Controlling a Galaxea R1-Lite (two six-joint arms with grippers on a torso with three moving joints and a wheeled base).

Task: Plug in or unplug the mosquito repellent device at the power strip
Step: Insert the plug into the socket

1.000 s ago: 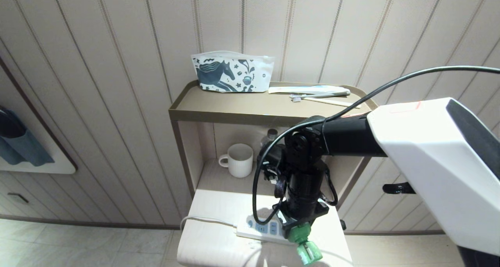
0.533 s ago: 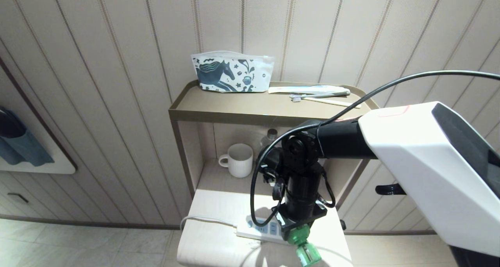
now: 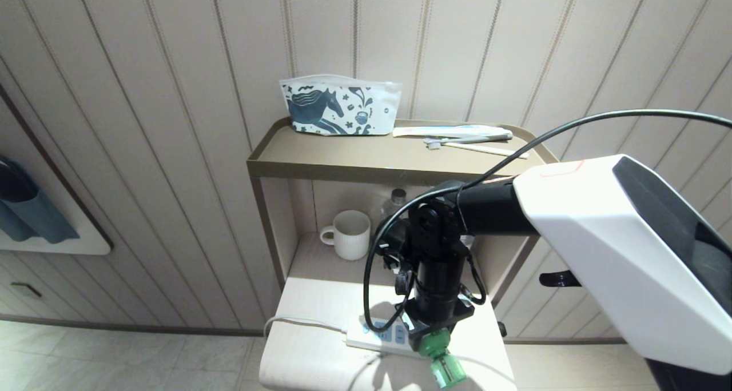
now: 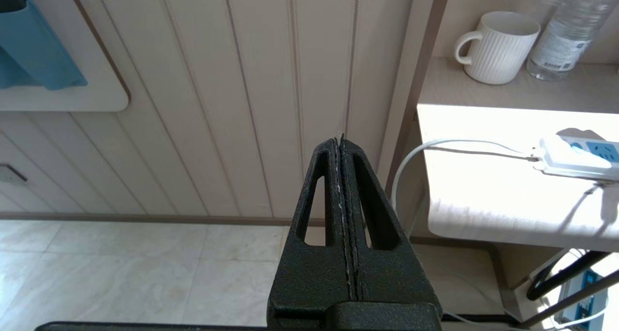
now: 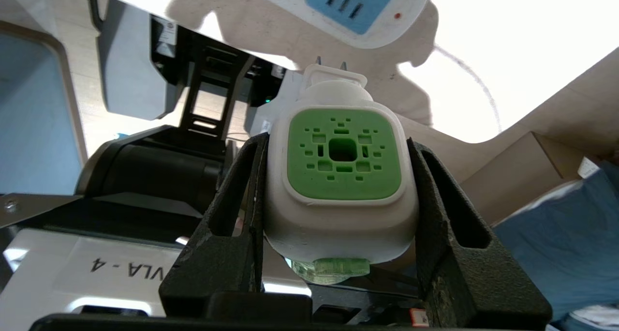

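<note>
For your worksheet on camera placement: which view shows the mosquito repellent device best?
The right wrist view: the mosquito repellent device fills it, gripped between the right gripper's fingers. The head view shows only its small green bottle end; the left wrist view misses it.

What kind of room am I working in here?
Probably a bedroom or hotel room: a bedside-style shelf unit against a panelled wall holds a toiletry pouch and toothbrush on top, with a mug and water bottle below.

The right arm [image 3: 440, 265] hides part of the power strip [image 3: 377, 336] and most of a water bottle [image 3: 394, 199].
</note>
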